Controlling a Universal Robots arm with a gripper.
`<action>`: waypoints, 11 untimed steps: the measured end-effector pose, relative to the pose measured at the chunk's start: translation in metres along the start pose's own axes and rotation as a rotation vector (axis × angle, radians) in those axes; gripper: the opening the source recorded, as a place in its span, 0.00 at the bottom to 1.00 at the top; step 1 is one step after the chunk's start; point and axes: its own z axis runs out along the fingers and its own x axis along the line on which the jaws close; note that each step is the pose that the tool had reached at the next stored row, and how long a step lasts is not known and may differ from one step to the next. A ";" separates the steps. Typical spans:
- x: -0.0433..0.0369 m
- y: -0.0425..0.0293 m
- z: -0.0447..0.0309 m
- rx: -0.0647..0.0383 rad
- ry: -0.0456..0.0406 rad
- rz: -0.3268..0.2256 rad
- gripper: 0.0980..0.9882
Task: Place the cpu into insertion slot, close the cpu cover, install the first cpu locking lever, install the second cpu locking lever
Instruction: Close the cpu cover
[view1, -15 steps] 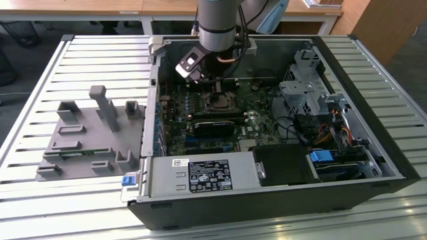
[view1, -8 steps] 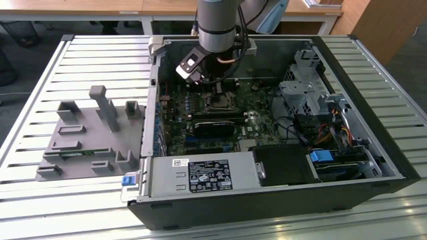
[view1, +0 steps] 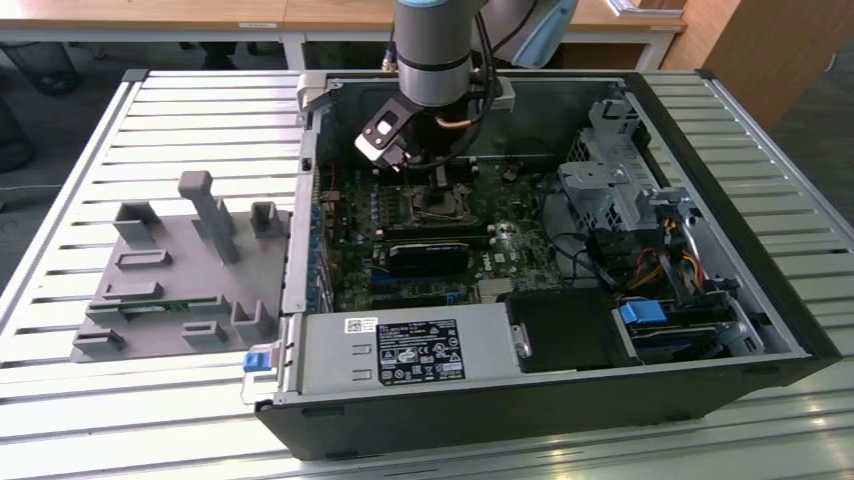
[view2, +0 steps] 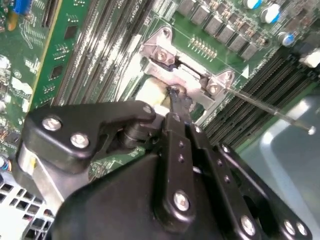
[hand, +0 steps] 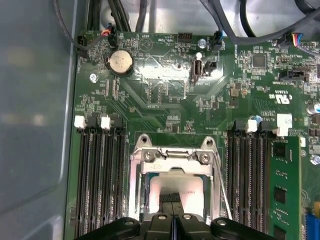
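While the chip (hand: 175, 182) sat in its socket (view1: 438, 207) under the cover (hand: 172, 156), I judged the jaws, drawn together at the cover's edge, wanted a slow, straight press clear of the thin lever (view2: 270, 107).

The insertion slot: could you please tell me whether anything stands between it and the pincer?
Nothing visible does. In the first wrist view the pincer is right at the insertion slot, with no cable or part between them.
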 end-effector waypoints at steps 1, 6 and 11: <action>0.0000 0.0003 -0.0001 0.000 0.0000 0.000 0.01; 0.0000 0.0008 -0.0047 0.000 0.0002 0.000 0.01; 0.0001 0.0015 -0.0128 0.000 0.0002 0.000 0.01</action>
